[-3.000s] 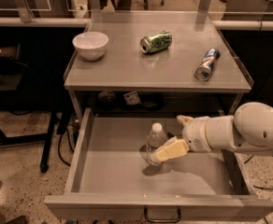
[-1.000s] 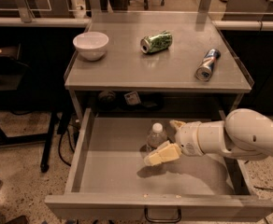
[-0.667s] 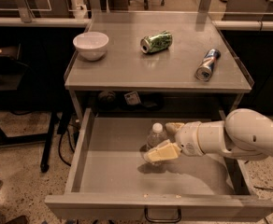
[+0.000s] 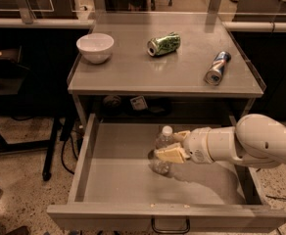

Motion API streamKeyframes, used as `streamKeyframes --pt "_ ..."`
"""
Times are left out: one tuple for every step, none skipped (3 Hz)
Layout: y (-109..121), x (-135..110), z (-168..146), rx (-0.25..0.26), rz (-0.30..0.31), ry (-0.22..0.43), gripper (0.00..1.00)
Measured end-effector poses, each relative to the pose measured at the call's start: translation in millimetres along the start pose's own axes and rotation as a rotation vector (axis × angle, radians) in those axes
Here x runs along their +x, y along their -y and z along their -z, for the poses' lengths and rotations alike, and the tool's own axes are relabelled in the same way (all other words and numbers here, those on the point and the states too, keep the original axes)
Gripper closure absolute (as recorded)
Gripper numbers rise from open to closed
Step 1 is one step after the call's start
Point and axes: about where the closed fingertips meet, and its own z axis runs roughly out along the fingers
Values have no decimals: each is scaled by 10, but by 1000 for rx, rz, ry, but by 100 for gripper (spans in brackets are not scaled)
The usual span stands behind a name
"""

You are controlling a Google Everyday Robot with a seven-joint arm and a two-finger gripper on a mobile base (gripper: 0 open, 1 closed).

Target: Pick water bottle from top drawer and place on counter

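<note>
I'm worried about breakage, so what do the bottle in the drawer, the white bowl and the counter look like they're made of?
Bottle: clear plastic, likely; see-through body, white cap. The gripper is at it inside the drawer. Bowl: probably glazed ceramic, though it could be plastic; smooth glossy white. Counter: brushed metal; dull grey sheen with soft reflections.

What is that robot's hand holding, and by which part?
Its hand, down in the open grey metal drawer, sits around the middle of the small clear plastic water bottle; a real grip cannot be told.
</note>
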Motion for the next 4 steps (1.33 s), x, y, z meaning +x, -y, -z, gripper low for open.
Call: streamKeyframes --pt "0 0 0 0 0 0 88" --pt "-4 -2 -4 -1 1 0 100" --pt "-4 -2 -4 -1 1 0 100" --pt "-3 -93 5 0 -21 -21 100"
